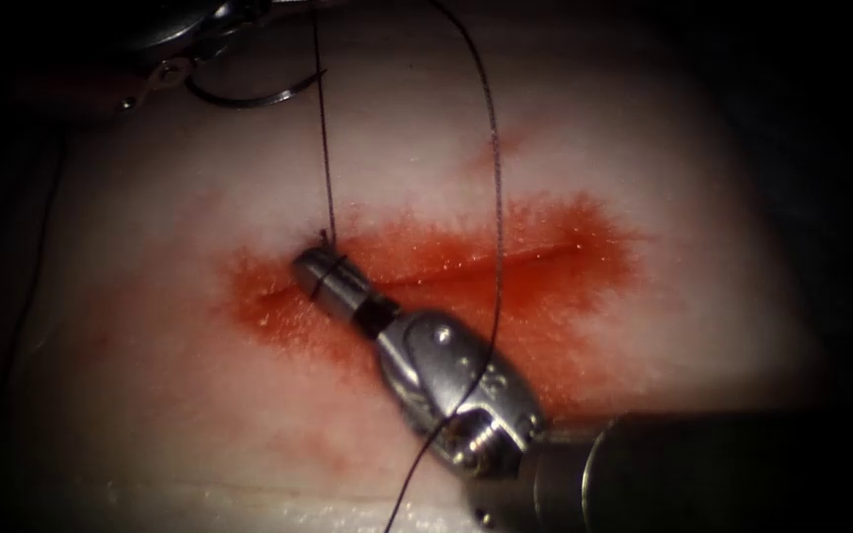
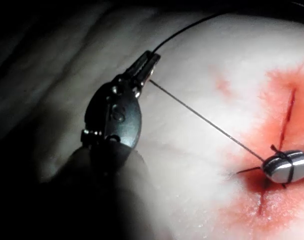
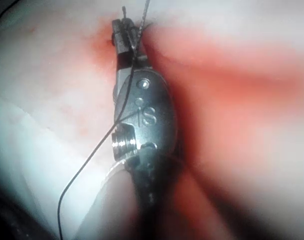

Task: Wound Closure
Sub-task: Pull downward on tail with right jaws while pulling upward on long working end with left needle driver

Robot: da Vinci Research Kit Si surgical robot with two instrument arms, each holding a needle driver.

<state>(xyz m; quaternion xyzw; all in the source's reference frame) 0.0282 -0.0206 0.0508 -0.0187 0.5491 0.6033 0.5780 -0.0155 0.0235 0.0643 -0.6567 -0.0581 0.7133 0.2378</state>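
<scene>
Steel curved needle (image 1: 249, 97) lies clear of the tissue (image 1: 150, 296), well left of and beyond the cut (image 1: 486, 265), its arc bowing toward the cut and its long axis roughly parallel to it. Left hand (image 1: 165, 74) clenches the thread; the needle's point faces right. Thread (image 1: 326, 148) runs taut from there to the cut's left end, with a second strand (image 1: 494, 197) arcing right. Right hand (image 1: 313, 271) rests at the cut's left end, jaws closed, with thread wrapped round them; what they grasp cannot be told. Red fluid (image 1: 545, 296) stains both margins. Left hand is nearer the needle.
</scene>
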